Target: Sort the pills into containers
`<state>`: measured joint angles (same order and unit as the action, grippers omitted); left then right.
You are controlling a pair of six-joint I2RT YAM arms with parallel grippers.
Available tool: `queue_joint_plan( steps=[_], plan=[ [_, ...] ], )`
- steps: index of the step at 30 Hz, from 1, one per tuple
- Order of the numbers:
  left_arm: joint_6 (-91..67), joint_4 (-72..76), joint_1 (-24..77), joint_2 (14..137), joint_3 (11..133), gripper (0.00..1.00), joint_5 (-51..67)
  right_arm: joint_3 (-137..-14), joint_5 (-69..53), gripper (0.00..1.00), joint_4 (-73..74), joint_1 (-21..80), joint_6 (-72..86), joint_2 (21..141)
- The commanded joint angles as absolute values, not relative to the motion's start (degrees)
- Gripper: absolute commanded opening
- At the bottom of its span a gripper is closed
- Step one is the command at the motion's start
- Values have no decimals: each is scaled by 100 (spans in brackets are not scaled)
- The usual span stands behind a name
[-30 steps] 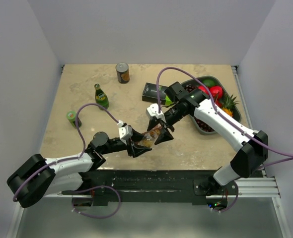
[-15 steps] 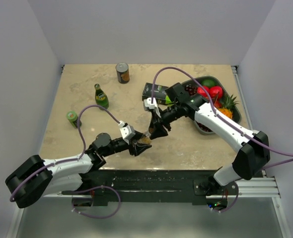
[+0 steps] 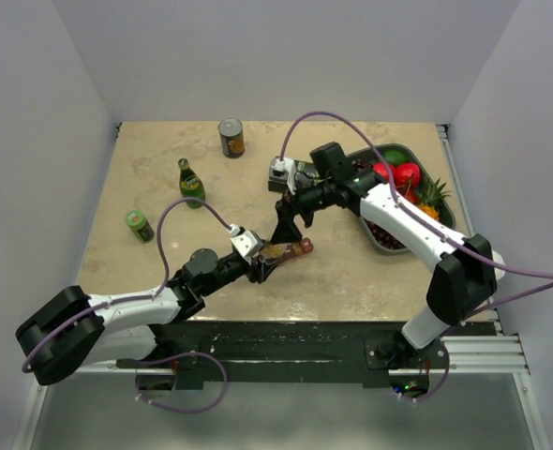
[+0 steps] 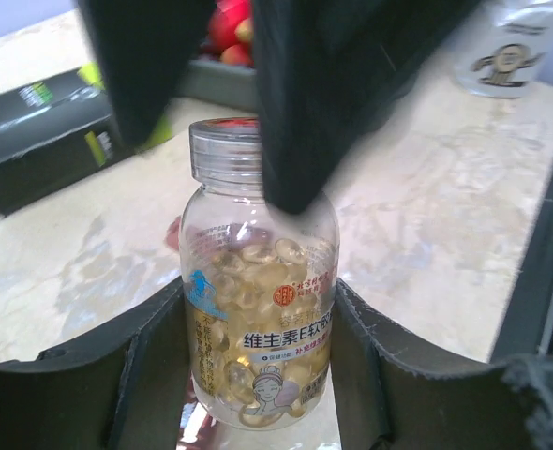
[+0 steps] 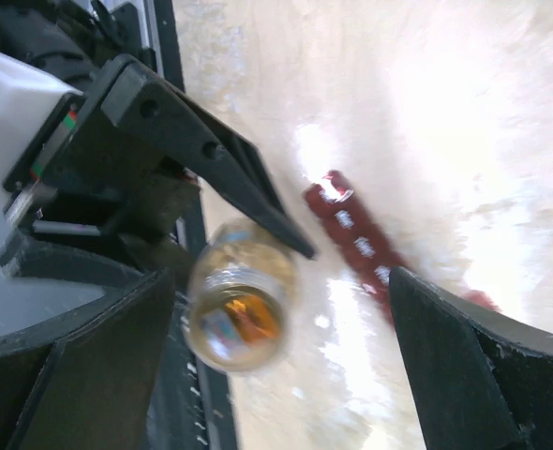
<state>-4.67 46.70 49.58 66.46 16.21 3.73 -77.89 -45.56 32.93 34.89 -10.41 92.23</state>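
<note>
Nearest, by the counter's (image 3: 136, 187) near edge, the left end effector (image 3: 263, 262) clamps a clear pill bottle (image 4: 258, 319) whose neck looks capped. Just beside it, the dark red strip of containers (image 5: 353, 240) lies flat on the counter. Beyond, the right end effector (image 3: 289, 225) hangs spread wide and empty. With the cap off, tipping should probably be slow, with the mouth over one compartment, so capsules don't scatter.

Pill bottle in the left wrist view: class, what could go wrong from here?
1. The pill bottle, gripped by the left fingers, looks capped; tipping it with the cap off may spill softgels past the narrow red pill organiser.
2. The right fingers hang open close by the bottle's neck; a bump could knock the bottle askew.
</note>
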Motion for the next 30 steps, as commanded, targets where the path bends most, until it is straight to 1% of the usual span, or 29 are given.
queue_joint_plan(
  steps=[1,4,5,7,8,10,14,19,20,22,23,26,27,30],
  plan=[
    [-281,5221,4975,6355,1556,0,1361,-8718,-5272,99,4383,2954,-2871,8763],
    [-360,5098,4975,6284,1564,0,2142,-8991,-5702,99,5534,2936,-4548,8675],
    [-404,5072,4975,6267,1564,0,2266,-9035,-5826,99,5763,2953,-5423,8649],
    [-457,5054,4983,6223,1582,0,2573,-9070,-6081,99,6746,2971,-6393,8657],
    [-483,5054,4975,6223,1617,0,2671,-9044,-6134,99,7063,2988,-7242,8649],
    [-518,5036,4975,6214,1643,0,2890,-8921,-6012,99,7540,3224,-7671,8649],
    [-632,5045,4975,6284,1740,0,3058,-8605,-5564,98,7436,3603,-7796,8552],
    [-747,5150,4975,6346,1740,0,3129,-8508,-5502,91,7269,3700,-7691,8525],
    [-782,5211,4975,6354,1732,0,3129,-8499,-5467,86,7208,3709,-7525,8534],
    [-826,5273,4975,6372,1731,0,3120,-8446,-5414,78,6936,3744,-7270,8534],
    [-852,5317,4975,6389,1731,0,3111,-8438,-5344,70,6839,3744,-7042,8525],
    [-896,5352,4975,6390,1723,0,3015,-8411,-5335,59,6610,3771,-6673,8490],
    [-896,5335,4975,6398,1723,0,2971,-8402,-5352,50,6496,3771,-6558,8490],
    [-879,5282,4975,6390,1723,0,2769,-8298,-5466,34,6111,3771,-5917,8481]
  ],
)
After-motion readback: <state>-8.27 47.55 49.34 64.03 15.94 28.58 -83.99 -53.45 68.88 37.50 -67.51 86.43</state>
